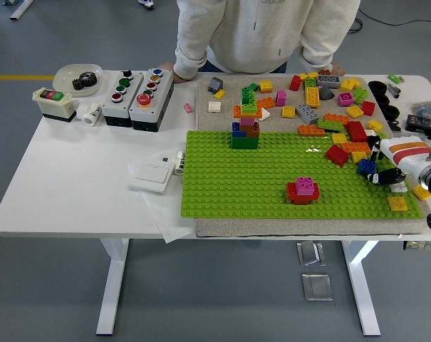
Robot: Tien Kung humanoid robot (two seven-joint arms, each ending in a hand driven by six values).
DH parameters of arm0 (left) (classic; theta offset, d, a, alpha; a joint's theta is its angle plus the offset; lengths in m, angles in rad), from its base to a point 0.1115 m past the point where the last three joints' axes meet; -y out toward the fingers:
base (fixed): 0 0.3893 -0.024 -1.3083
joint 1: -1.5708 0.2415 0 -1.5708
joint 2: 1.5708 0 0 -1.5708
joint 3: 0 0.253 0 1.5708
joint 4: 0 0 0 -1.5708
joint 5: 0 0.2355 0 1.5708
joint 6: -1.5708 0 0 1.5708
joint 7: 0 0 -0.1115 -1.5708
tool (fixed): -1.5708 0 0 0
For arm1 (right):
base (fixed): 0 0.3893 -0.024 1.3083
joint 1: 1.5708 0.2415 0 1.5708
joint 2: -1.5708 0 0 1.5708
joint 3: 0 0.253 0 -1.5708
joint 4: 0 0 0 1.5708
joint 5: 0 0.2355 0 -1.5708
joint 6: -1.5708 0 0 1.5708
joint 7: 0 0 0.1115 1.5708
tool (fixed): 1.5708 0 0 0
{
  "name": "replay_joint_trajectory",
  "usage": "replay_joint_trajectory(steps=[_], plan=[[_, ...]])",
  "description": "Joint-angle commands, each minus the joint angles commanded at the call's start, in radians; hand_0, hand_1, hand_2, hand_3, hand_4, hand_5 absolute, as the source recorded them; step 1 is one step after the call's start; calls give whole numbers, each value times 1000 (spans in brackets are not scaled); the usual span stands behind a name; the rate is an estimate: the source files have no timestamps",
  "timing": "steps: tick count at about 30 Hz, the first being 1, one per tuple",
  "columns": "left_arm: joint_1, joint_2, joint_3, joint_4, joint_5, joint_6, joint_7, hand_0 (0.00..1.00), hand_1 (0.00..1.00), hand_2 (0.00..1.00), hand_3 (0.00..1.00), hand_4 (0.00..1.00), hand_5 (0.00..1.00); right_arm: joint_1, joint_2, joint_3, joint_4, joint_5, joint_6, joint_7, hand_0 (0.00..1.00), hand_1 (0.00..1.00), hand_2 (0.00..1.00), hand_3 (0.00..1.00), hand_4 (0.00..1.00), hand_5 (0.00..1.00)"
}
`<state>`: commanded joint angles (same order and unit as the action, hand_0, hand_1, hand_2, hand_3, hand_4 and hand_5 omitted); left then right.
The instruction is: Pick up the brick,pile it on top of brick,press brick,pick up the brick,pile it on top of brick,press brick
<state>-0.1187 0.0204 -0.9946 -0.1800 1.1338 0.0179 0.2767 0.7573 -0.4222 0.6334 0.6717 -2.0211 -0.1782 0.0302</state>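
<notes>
Head view
Right hand (386,171): comes in from the right edge, low over the right end of the green plate (236,185); white shell with orange stripes, black fingers (380,177) curled downward.
Fingers: bent around a blue brick (366,168) at their tips; it looks held, though the contact is small and partly hidden.
Blue brick: at the plate's right edge, just beside a yellow brick (358,156) and below an orange brick (355,147).
Stack on plate: a pink brick (306,186) sits on a red brick (301,194), in the plate's lower middle, well apart from the hand.
Tower (246,127): several bricks piled up at the plate's far edge, green at the bottom.
Loose bricks (322,100): scattered over the mat behind the plate.
Bench (87,185): white; button boxes (139,100) and a bowl (76,75) on its far left.
Person (265,32): stands at the far side, one hand (167,68) resting on the bench edge by the button boxes.
Left arm: not seen.
</notes>
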Motion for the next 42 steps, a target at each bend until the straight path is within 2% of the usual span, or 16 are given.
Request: replay_joint_trajectory(steps=[8, 17, 26, 28, 31, 38, 42], plan=[[-2, -1, 2, 0, -2, 0, -1, 778, 717, 668, 564, 590, 611, -3, -3, 4, 2, -5, -8, 3, 594, 543, 565, 503, 723, 483], [-1, -1, -10, 0, 10, 1, 0, 777, 714, 669, 565, 590, 609, -12, -40, 20, 79, -19, -7, 2, 594, 542, 564, 503, 722, 494], [1, -1, -26, 0, 25, 1, 0, 778, 715, 667, 564, 590, 609, -28, -129, 7, 296, -35, 9, 6, 592, 541, 564, 506, 711, 512], [1, -1, -27, 0, 26, 1, 0, 778, 715, 665, 565, 591, 609, -28, -135, 5, 319, -36, 12, 7, 592, 545, 564, 508, 698, 508], [1, 0, -31, 0, 29, 2, 1, 778, 715, 665, 565, 591, 609, -28, -174, -8, 412, -42, 41, 25, 592, 545, 564, 508, 698, 508], [2, 2, -35, 0, 34, 1, 2, 775, 715, 666, 565, 591, 609, -18, -213, -40, 568, -62, 92, 39, 591, 547, 567, 508, 698, 507], [3, 2, -37, 0, 36, 1, 2, 777, 715, 665, 564, 590, 609, -12, -218, -54, 609, -73, 103, 42, 600, 550, 567, 508, 699, 505]])
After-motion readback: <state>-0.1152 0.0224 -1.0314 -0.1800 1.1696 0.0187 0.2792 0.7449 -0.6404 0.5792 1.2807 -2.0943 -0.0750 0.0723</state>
